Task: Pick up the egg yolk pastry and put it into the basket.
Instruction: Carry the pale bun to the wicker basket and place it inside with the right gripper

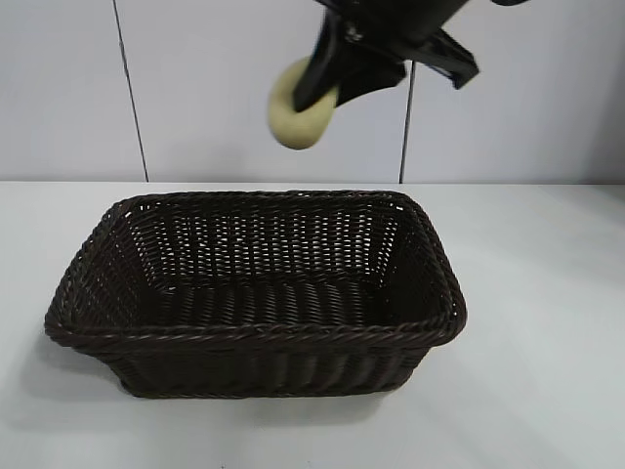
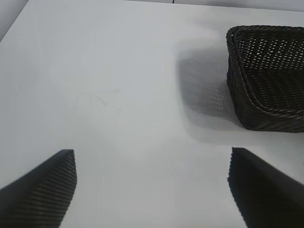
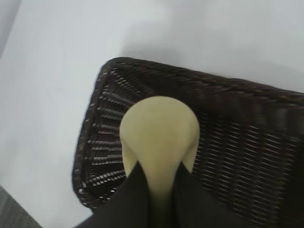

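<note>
**Pastry held in the air above the wicker basket**

The white table fills the lower part of the exterior view and meets a pale panelled wall behind it. On the table stands the basket, a dark brown rectangular wicker one with sloping openwork sides and a braided rim; nothing lies inside it.

The right arm reaches in from the top of the exterior view, and its right gripper hangs above the far rim of the basket. Its dark fingers are pressed narrowly together around the egg yolk pastry, a small pale yellow rounded lump that bulges out past the fingertips. In the right wrist view the pastry hangs over one corner of the basket's interior, clear of the weave.

The left gripper hovers over bare table beside the basket, apart from it, with its two fingers spread wide and nothing between them.
</note>
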Available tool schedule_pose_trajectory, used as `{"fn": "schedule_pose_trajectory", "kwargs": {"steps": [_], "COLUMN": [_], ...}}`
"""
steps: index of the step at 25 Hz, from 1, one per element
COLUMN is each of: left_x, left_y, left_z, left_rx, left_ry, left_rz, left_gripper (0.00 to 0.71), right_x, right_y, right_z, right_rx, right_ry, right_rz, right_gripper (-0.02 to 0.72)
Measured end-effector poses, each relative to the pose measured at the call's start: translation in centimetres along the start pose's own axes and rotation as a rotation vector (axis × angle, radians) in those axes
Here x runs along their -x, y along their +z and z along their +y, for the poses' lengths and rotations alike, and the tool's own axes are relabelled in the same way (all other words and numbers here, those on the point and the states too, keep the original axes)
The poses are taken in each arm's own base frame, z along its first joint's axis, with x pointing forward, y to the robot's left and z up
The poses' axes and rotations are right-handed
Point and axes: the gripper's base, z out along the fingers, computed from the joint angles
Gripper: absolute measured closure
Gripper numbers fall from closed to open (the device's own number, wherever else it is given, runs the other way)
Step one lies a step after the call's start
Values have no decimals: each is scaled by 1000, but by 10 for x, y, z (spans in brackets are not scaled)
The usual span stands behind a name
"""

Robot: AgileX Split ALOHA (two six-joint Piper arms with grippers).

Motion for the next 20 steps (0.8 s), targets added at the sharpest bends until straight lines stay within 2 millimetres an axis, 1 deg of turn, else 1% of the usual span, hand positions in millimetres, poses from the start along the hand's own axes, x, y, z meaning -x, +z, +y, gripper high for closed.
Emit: {"fn": "schedule_pose_trajectory", "kwargs": {"steps": [2, 5, 8, 11, 17, 18, 20], "left_x": [0, 0, 0, 0, 0, 0, 0], "left_y": [0, 0, 0, 0, 0, 0, 0], "left_z": [0, 0, 0, 0, 0, 0, 0], "left_rx": [0, 0, 0, 0, 0, 0, 0], "left_ry": [0, 0, 0, 0, 0, 0, 0], "left_rz": [0, 0, 0, 0, 0, 0, 0], "left_gripper": [80, 80, 80, 80, 80, 80, 80], "right_x": [-3, -8, -13, -20, -48, -51, -56], "right_y": [6, 18, 34, 56, 110, 116, 123], "right_z": [10, 12, 6, -3, -27, -30, -33], "right_rx": [17, 17, 0, -28, -91, -97, -106], "right_ry": [-18, -21, -15, -16, 15, 26, 39], "right_rz": [-12, 11, 48, 85, 219, 232, 250], "right_gripper": [652, 652, 652, 652, 649, 639, 585]}}
